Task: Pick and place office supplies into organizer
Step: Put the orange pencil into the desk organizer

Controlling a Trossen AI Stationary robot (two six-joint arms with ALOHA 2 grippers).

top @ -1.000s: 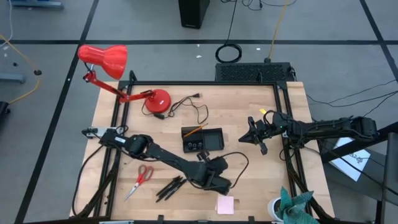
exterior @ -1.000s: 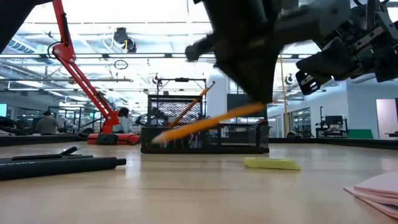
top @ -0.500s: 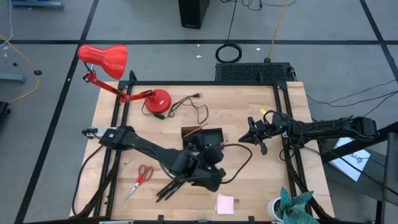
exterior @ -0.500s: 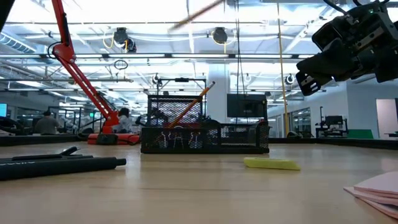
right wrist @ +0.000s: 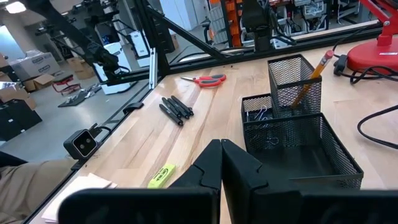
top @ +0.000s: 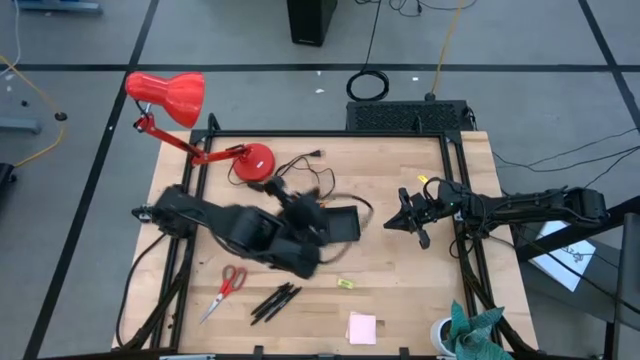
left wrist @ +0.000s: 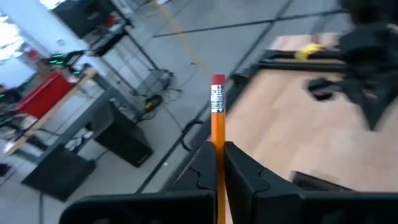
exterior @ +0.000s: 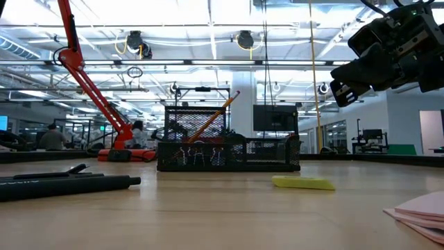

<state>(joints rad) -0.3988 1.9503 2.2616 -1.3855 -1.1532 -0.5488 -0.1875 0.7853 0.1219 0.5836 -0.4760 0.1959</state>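
Note:
My left gripper [left wrist: 217, 150] is shut on an orange pencil [left wrist: 217, 112] with a red eraser. In the high view it shows as a blur [top: 303, 215] above the left end of the organizer [top: 343, 226]. The organizer is a black mesh tray [exterior: 229, 154] whose tall cup [right wrist: 293, 81] has another orange pencil [right wrist: 313, 76] leaning in it. Binder clips [right wrist: 261, 116] lie in one compartment. On the table lie red-handled scissors [top: 225, 290], dark pens [top: 272, 301], a small yellow item [top: 345, 284] and a pink sticky-note pad [top: 362, 328]. My right gripper [top: 408, 222] waits shut to the organizer's right. My left gripper pinches the pencil's shaft [left wrist: 217, 138] between its two fingers. The eraser end [left wrist: 217, 81] sticks out well past the fingertips. The pencil is lifted clear of the table.
A red desk lamp [top: 168, 95] stands at the far left on its base [top: 252, 160], and its black cord [top: 312, 176] loops just behind the organizer. Bare wood lies between the organizer and the yellow item [exterior: 303, 182].
My left gripper has risen from the table's near side, by the pens, and swung toward the far edge to a place above the organizer. It has carried the pencil up out of the low view. The yellow item now shows uncovered.

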